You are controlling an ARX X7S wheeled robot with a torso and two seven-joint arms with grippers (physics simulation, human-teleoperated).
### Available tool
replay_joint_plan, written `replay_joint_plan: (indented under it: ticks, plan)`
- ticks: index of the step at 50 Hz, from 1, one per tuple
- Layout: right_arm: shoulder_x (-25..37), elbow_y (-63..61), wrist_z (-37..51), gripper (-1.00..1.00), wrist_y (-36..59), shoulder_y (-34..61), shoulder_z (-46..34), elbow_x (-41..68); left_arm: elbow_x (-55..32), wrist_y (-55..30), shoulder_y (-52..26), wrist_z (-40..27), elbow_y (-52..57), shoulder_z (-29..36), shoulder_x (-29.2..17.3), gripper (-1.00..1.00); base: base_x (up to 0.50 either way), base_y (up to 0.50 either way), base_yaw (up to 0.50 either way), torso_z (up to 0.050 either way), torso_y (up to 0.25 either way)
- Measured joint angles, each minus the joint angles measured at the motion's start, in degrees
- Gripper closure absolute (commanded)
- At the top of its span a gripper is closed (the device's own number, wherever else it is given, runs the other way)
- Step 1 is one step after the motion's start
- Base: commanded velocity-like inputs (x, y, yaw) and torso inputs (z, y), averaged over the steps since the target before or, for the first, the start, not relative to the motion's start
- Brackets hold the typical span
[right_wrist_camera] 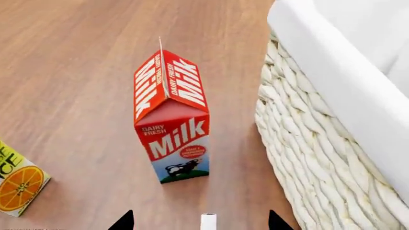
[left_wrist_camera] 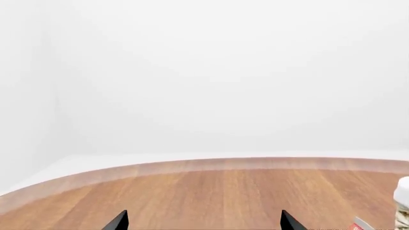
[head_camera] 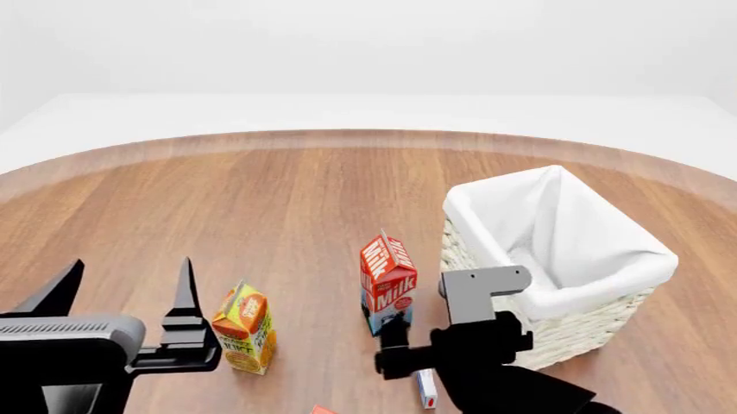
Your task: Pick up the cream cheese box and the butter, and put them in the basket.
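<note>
Right gripper (right_wrist_camera: 199, 221) hangs over the cream cheese box (head_camera: 427, 388), fingers spread wide, nothing held, box between them near the table's (head_camera: 288, 198) front edge. Milk carton (head_camera: 388, 282) stands just beyond, basket (head_camera: 558, 259) to its right. Left gripper (head_camera: 121, 289) is wide too, empty, beside the juice carton (head_camera: 244, 327). Butter: only a red sliver (head_camera: 324, 410) at the front edge.
</note>
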Motion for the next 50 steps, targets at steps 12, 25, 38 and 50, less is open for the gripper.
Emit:
replay_joint_plan:
  ticks: [12, 25, 38, 50]
  plan:
    - [-2.24, 1.33, 5.77, -1.0, 5.39, 0.18, 3.97, 1.58, -0.42, 0.33, -0.2, -0.77, -0.16, 0.65, -0.73, -1.0, 0.0, 0.0, 0.0, 0.0, 0.0]
    - [-2.46, 3.82, 9.11, -1.0, 8.1, 0.61, 4.72, 4.3, -0.43, 1.01, -0.28, -1.21, -0.64, 1.38, -1.23, -1.0, 0.0, 0.0, 0.0, 0.0, 0.0]
    - [-1.1, 5.98, 10.1, -1.0, 7.25, 0.8, 2.38, 6.19, -0.82, 1.36, -0.3, -1.89, -0.57, 1.87, -1.82, -1.0, 0.0, 0.0, 0.0, 0.0, 0.0]
    - [0.27, 8.22, 9.78, -1.0, 4.92, 1.47, -1.19, 6.63, -1.16, 1.71, -0.51, -2.42, -0.7, 2.4, -2.39, -1.0, 0.0, 0.0, 0.0, 0.0, 0.0]
